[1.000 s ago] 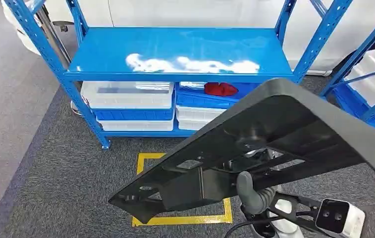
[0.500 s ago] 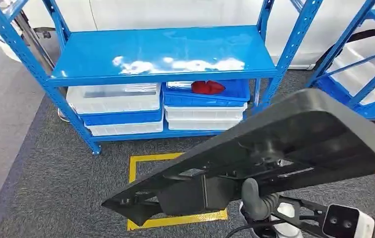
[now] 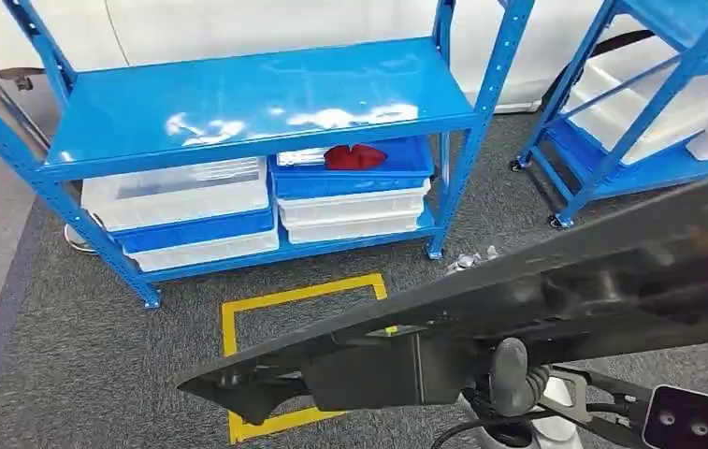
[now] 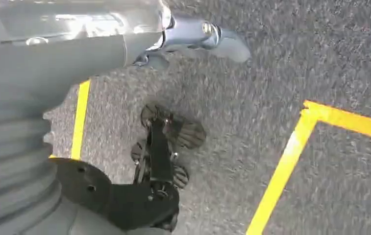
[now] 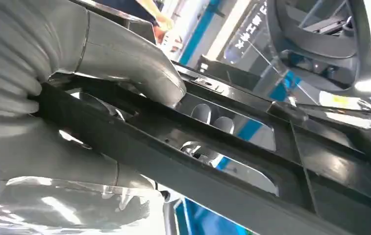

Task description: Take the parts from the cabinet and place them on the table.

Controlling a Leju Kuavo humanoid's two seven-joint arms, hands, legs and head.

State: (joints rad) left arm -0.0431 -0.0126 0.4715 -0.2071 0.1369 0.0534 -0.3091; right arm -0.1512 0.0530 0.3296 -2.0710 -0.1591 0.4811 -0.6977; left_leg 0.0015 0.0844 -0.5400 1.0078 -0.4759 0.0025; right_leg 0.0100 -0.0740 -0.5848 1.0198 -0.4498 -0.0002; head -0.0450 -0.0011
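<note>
A large flat black plastic part (image 3: pixel 537 290) hangs in front of me, seen almost edge-on, reaching from lower left to the right edge of the head view. My right hand (image 3: pixel 511 374) grips it from below. In the right wrist view the thumb of that hand (image 5: pixel 124 63) presses over the ribbed edge of the part (image 5: pixel 222 161). My left hand (image 4: pixel 21 161) hangs at my side above the carpet, its thumb (image 4: pixel 222 41) stretched out with nothing in it. The blue cabinet (image 3: pixel 238 103) stands ahead with a bare upper shelf.
White and blue bins (image 3: pixel 181 201) fill the cabinet's lower shelves, one blue bin holding a red item (image 3: pixel 354 156). A second blue rack (image 3: pixel 649 122) stands to the right. A yellow taped square (image 3: pixel 233 323) marks the grey carpet.
The whole picture has shifted: the camera has turned to the right, so the cabinet lies further left. The black part has tipped flatter and now shows nearly edge-on, still held by my right hand.
</note>
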